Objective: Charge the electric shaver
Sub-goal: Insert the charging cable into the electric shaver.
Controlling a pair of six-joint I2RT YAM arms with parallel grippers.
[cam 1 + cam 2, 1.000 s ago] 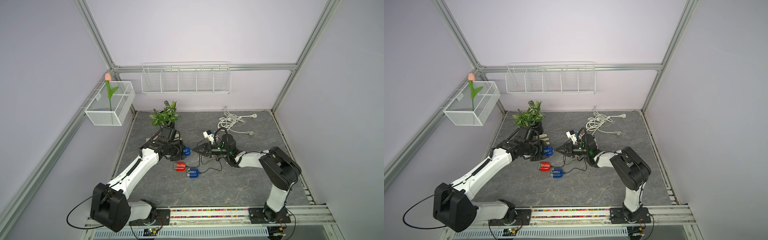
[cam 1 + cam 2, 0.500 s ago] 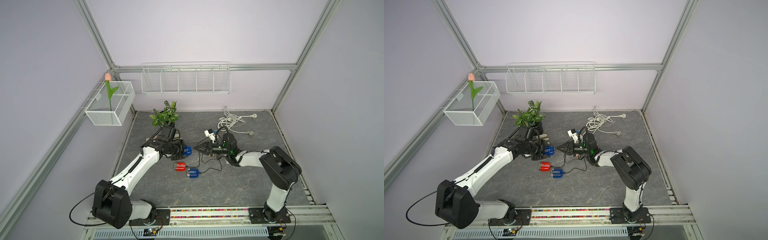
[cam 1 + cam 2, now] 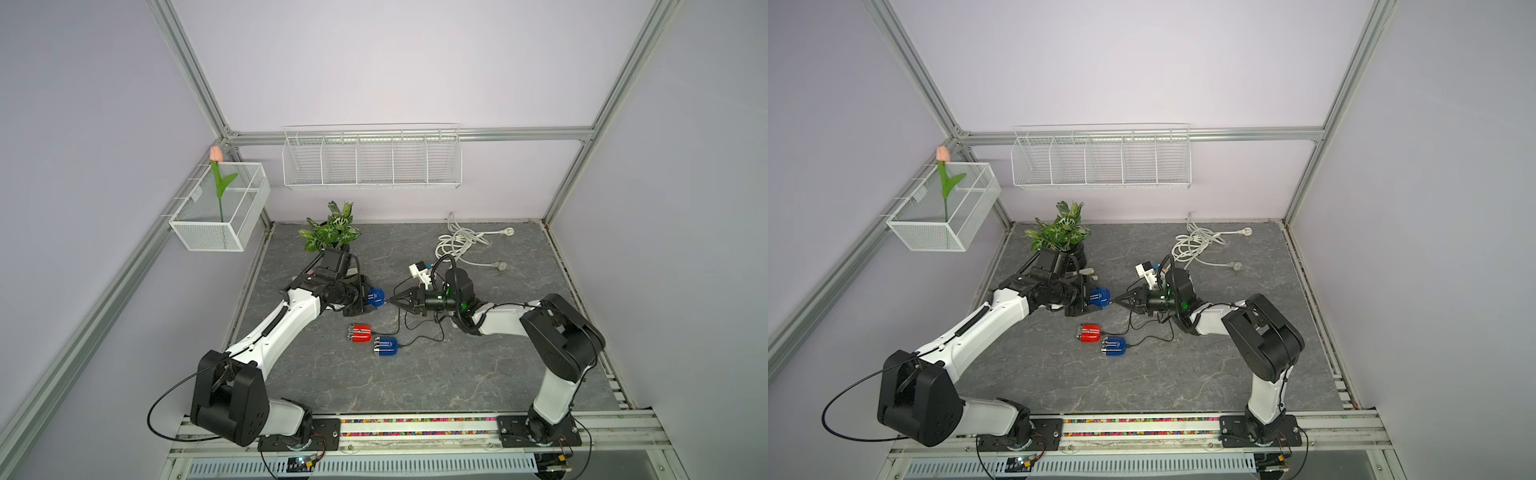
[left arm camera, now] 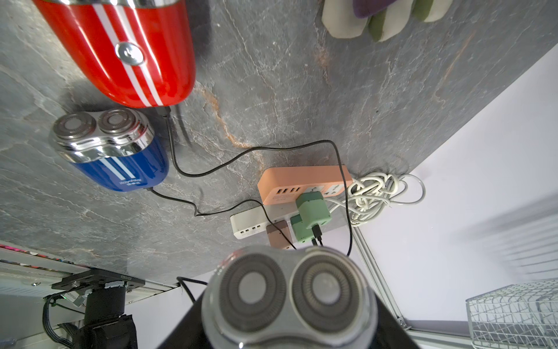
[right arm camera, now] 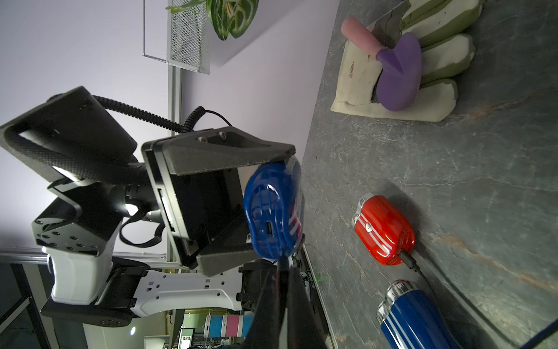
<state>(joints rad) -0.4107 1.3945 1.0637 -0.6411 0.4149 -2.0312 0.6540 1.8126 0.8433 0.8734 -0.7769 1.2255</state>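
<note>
My left gripper [image 3: 368, 297] is shut on a blue electric shaver [image 3: 375, 296], held sideways well above the table. In the left wrist view its two round cutting heads [image 4: 288, 297] fill the foreground. In the right wrist view the shaver's base [image 5: 271, 211] faces the camera, and its small charging port [image 5: 269, 228] is empty. My right gripper [image 5: 283, 272] is shut on the black plug of a charging cable. The plug tip sits at the rim of the shaver's base, to one side of the port. In both top views the two grippers meet tip to tip [image 3: 1120, 300].
A red shaver [image 3: 360, 333] and a second blue shaver [image 3: 386, 347] lie on the table, each with a black cable plugged in. Behind my right arm are an orange power strip [image 4: 302, 184], a white strip [image 4: 247, 225] and green adapters [image 4: 311, 208]. A potted plant [image 3: 330, 230], coiled white cable [image 3: 459, 241] and glove with purple trowel [image 5: 392, 69] lie further back.
The left gripper and its shaver have edged slightly toward the right gripper's tip. Both grips are unchanged.
</note>
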